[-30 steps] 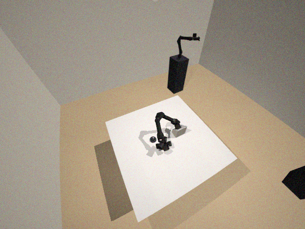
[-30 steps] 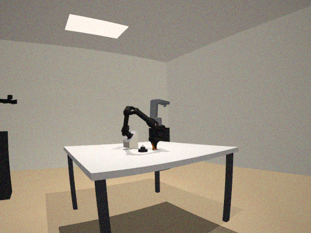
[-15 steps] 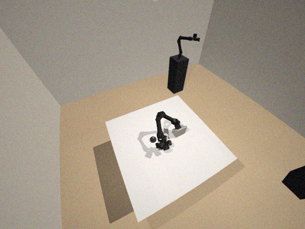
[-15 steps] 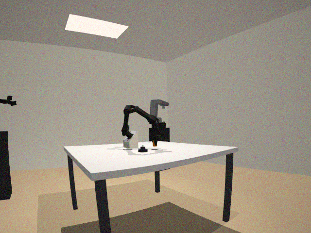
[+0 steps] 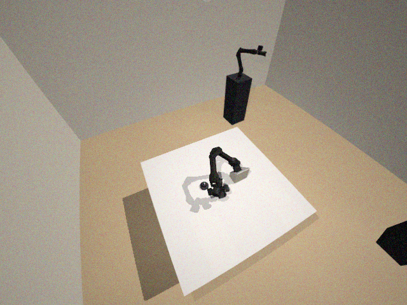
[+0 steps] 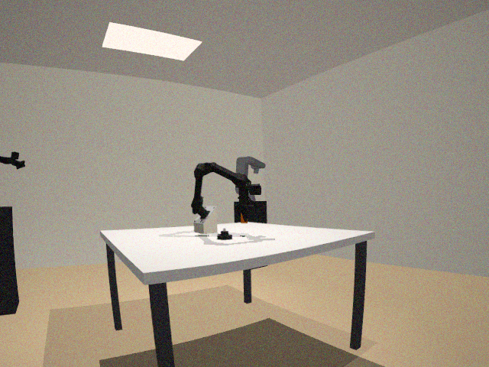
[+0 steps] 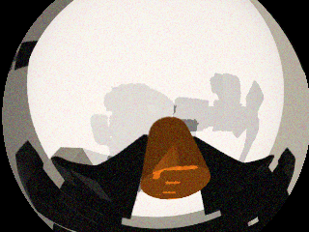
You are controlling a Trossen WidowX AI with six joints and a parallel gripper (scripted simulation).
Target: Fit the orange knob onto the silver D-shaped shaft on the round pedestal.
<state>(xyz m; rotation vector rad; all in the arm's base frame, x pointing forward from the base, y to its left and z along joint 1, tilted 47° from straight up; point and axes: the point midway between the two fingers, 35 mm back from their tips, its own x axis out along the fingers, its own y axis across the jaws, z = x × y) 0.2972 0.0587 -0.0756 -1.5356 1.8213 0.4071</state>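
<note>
Black arm [image 5: 217, 164] bends over white table [image 5: 262, 210] (round pedestal [image 5: 204, 185] just beside gripper [image 5: 218, 190])

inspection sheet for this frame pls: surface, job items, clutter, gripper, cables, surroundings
Surface: white table on dark legs, arm shadows across it.
Job's things: orange knob lifted off the table; round pedestal standing apart from it, its shaft too small to judge.
Clutter: nothing seen.
Grippers: gripper shut on the knob, fingers on both sides.
Cables: nothing seen.
Surroundings: grey walls, tan floor, ceiling light, black column carrying a camera arm.
</note>
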